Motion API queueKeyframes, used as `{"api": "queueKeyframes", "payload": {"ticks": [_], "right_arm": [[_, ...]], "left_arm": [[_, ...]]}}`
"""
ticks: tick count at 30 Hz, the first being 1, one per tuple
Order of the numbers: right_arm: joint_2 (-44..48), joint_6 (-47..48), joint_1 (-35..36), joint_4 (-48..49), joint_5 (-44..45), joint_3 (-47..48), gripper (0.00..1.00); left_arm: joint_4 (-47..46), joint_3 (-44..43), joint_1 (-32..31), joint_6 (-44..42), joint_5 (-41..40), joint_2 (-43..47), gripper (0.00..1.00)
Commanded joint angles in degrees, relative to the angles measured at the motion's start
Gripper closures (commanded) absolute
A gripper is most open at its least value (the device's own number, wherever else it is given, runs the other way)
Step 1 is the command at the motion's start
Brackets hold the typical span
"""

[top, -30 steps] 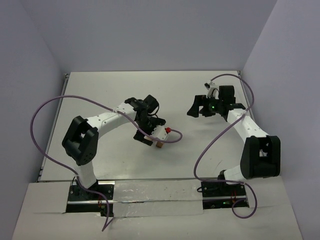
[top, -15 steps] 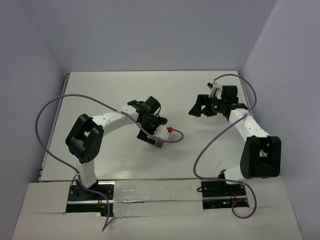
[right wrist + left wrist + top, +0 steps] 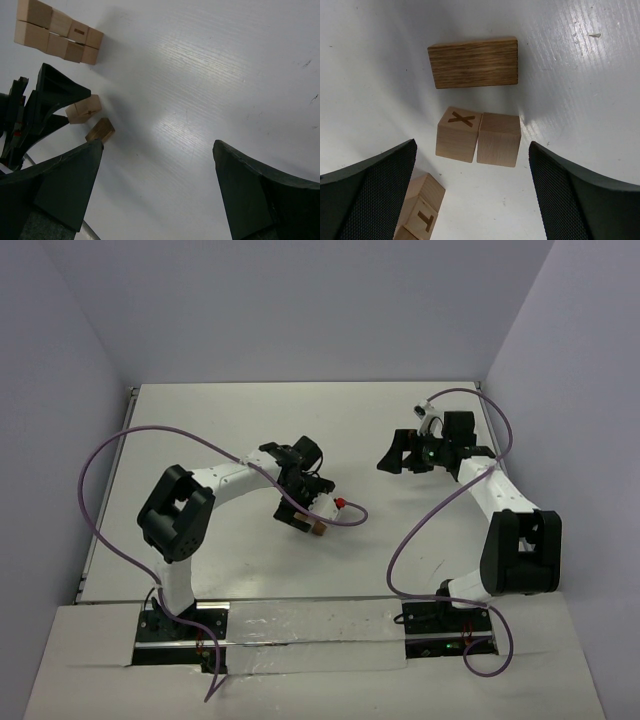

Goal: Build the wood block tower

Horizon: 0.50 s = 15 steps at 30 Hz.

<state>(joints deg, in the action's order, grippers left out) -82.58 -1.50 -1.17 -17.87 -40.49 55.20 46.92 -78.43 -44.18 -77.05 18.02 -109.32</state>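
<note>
The left arm [image 3: 225, 475] rises from the near edge of the table [image 3: 200, 410], elbow raised on the left, forearm reaching toward the table's middle. Its wrist bends down, and the left gripper [image 3: 300, 516] points at the table, fingers [image 3: 370, 195] spread wide and empty. The right arm [image 3: 492, 498] stretches toward the table's far right. The right gripper [image 3: 397, 458] faces left, tilted down above the table, fingers [image 3: 255, 190] wide apart, gripping nothing.
</note>
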Motion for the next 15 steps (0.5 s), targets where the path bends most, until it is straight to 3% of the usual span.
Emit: {"api": "queueKeyframes", "payload": {"ticks": [1, 15], "right_arm": [[-0.5, 0.9, -0.7, 0.0, -1.4, 2.5, 0.02], [-1.0, 0.8, -0.9, -0.2, -2.1, 2.8, 0.02]], "left_arm": [[0.5, -0.1, -0.3, -1.6, 1.0, -0.6, 0.01], [1.5, -0.1, -0.2, -2.4, 0.4, -2.3, 0.09]]}}
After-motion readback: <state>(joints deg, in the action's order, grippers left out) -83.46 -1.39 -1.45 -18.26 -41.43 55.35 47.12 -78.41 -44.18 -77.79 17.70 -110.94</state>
